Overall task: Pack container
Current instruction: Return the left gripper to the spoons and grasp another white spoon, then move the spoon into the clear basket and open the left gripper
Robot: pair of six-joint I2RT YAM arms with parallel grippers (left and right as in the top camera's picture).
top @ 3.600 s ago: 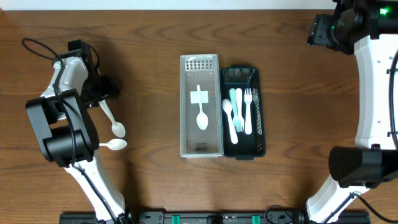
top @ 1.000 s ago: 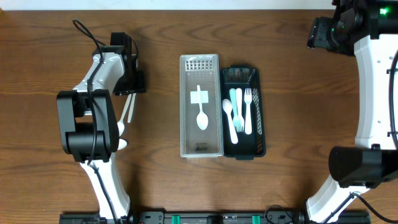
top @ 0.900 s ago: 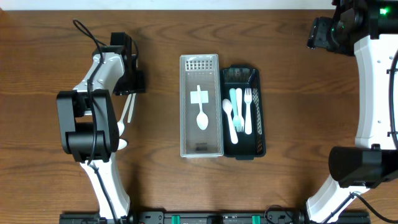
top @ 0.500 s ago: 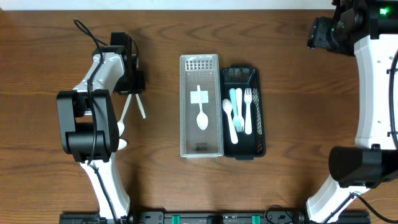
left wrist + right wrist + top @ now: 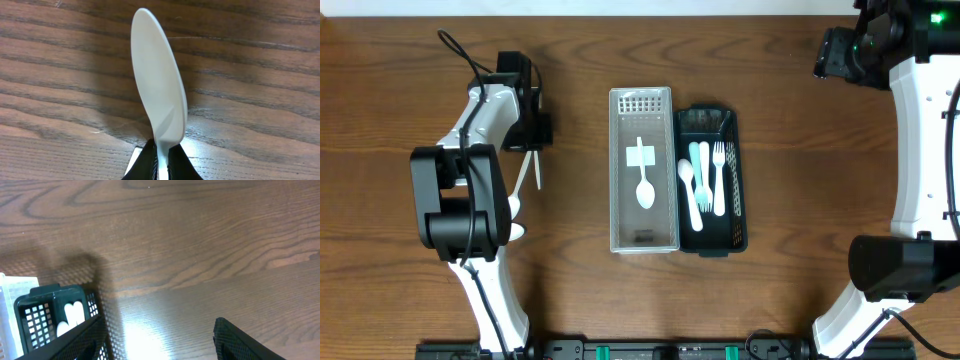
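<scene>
My left gripper is shut on a white plastic knife, left of the containers. In the left wrist view its black fingers pinch the knife at the neck, and the blade points away over the wood. The clear container in the middle holds one white spoon and a white label. The black basket beside it holds white and teal cutlery. My right gripper hovers open at the far right corner, with nothing between its fingers.
Another white spoon lies on the table, partly under the left arm. The corner of the black basket shows at the left of the right wrist view. Both arm bases stand at the near edge.
The left gripper has closed on the knife. The knife's free end swung out to the right, then back in toward the gripper. The right arm has not moved.
</scene>
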